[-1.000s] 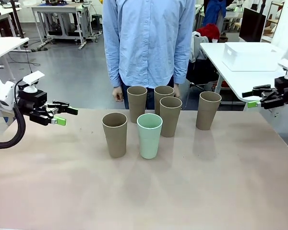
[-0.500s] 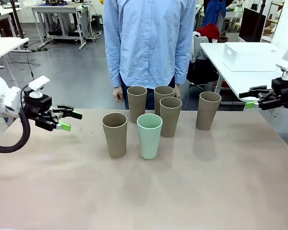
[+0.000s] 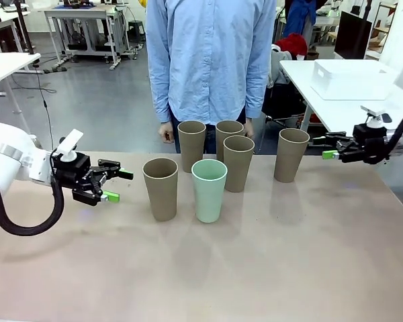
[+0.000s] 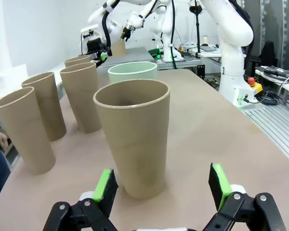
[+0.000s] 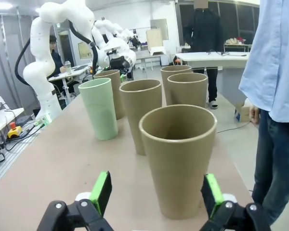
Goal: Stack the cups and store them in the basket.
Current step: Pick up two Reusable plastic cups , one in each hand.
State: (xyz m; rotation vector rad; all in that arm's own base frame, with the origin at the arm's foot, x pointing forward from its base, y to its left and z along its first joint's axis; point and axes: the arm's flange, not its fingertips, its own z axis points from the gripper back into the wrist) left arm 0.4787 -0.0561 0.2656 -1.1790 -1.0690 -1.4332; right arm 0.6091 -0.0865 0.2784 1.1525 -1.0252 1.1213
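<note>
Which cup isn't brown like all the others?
The pale green cup, standing in the middle just right of the front brown cup. The other five are all brown.

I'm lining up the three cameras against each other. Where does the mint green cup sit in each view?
Front view: the mint green cup stands near the middle, in the front row, just right of a tan cup.
Left wrist view: upper middle, its rim peeks over that tan cup.
Right wrist view: left of centre, partly covering the same tan cup.
Shared landmark: that neighbouring tan cup.
</note>
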